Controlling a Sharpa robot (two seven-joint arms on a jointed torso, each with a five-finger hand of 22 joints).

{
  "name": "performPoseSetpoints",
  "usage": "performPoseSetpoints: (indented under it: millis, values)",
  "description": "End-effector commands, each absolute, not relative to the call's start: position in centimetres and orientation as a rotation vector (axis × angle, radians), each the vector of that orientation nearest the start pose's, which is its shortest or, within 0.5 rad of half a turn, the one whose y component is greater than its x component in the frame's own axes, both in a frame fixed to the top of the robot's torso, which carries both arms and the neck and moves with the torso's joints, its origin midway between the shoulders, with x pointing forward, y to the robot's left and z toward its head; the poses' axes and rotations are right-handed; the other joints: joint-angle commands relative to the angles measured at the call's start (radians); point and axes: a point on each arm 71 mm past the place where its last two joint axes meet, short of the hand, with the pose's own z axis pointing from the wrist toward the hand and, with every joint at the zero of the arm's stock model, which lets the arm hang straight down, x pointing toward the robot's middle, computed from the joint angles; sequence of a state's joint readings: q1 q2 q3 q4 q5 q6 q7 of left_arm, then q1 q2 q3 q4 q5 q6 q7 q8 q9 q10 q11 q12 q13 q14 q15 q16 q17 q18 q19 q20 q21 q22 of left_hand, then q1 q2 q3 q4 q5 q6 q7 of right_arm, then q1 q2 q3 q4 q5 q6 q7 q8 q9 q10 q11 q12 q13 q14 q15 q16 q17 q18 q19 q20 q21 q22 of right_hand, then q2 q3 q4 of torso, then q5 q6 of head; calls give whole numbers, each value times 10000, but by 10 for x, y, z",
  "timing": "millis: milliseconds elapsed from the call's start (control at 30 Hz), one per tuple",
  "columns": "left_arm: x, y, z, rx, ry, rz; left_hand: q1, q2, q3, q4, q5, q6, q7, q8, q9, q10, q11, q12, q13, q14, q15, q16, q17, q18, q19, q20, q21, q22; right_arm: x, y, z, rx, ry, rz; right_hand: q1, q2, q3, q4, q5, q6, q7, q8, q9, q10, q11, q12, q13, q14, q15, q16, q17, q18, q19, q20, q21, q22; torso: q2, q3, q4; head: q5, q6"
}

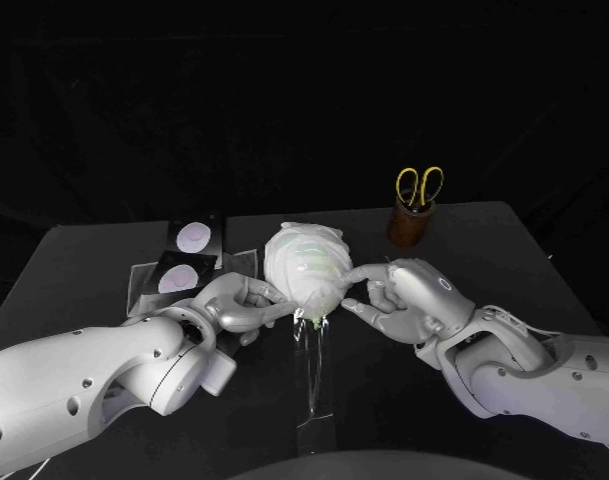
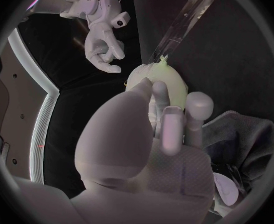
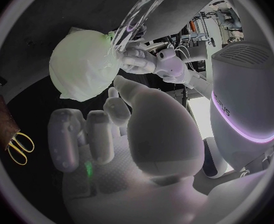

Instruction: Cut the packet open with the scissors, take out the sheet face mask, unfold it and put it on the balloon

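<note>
Balloon (image 1: 309, 305) at the middle of the head view, upright on a clear stand (image 1: 311, 375) on the desk (image 1: 513, 260). Wears the sheet face mask (image 1: 301, 258) over its top and sides, creased and bunched, with pale green skin bare near the knot and through the openings in the mask's front. Looks like the final step of the task: smoothing and seating the sheet.

Risks, as a judgement:
- Could tip or twist on the thin stand if pressed harder from one side than the other.
- Could shed the mask if a fingertip drags across the loose sheet instead of pressing it flat.
- Could leave folds bunched at the crown if only the lower edge gets worked.

Left hand (image 1: 244, 305) just left of centre, with fingers (image 2: 158, 107) stretched out and laid against the lower side of the covered balloon. Cannot tell whether it pinches the mask's edge or only presses on it.

Right hand (image 1: 408, 298) just right of centre, loose and holding nothing. Reaches one finger to the balloon's side, touching or just beside it, with the rest half curled and apart.

Scissors (image 1: 420, 185) with yellow handles at upper right, standing in a brown holder (image 1: 409, 228), well apart from both hands. Dark flat pieces with pale round marks (image 1: 189, 258) left of the balloon, too small to identify.
</note>
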State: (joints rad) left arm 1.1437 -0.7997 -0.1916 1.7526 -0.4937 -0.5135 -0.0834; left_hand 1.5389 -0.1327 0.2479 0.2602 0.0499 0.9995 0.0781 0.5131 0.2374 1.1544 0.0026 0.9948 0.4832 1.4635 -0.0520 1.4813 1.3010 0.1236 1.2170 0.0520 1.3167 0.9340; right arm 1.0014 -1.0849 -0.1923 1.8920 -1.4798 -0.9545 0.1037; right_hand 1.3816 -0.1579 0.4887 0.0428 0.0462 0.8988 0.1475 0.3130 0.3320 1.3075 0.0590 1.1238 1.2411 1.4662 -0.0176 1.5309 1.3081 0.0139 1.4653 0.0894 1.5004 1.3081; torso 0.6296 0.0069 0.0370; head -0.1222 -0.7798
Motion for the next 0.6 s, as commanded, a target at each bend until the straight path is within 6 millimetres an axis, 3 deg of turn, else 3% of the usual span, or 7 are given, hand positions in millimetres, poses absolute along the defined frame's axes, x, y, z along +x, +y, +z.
performPoseSetpoints:
  millis: [33,167,367,600]
  values:
    - [400,133,-252,-8275,19915,-11024,149,7,165,-46,8,130,-18,-25,-24,189,-37,116,255,452,-85,55,106,-91,107,-25,96,148,340,-215,-228,-39,12584,9285,5,-134,33,22,22,39,25,-61,-11,-46,36,-24,8,858,99,41,2113,29,701,46,28,2394,0,3,-9,20,-8]
    - [401,132,-251,-8310,19770,-10999,414,36,635,-195,7,355,-65,-60,-64,417,-90,254,640,497,-141,104,236,-137,257,-89,237,419,341,-216,-228,26,12593,9261,3,-136,34,25,21,48,25,-60,-12,-49,37,-27,4,857,100,39,2109,30,699,48,24,2392,0,8,-13,36,0]
    - [402,134,-250,-8449,19465,-10990,555,-24,1575,-461,17,376,47,-103,-63,665,-7,252,966,547,-95,174,440,-182,369,-115,386,683,344,-219,-226,157,12586,9191,0,-137,36,29,21,59,24,-60,-14,-56,37,-37,-4,849,101,24,2089,34,690,50,8,2386,-4,18,-2,45,8]
    - [402,140,-249,-8748,19287,-11129,-259,-556,3430,-1019,15,347,46,125,271,1041,-19,216,1422,593,-88,241,642,-218,450,-94,591,1010,351,-226,-220,507,12557,9015,-9,-142,42,43,20,95,20,-57,-20,-71,37,-56,-21,847,104,21,2084,39,680,57,-11,2380,0,4,1,24,44]
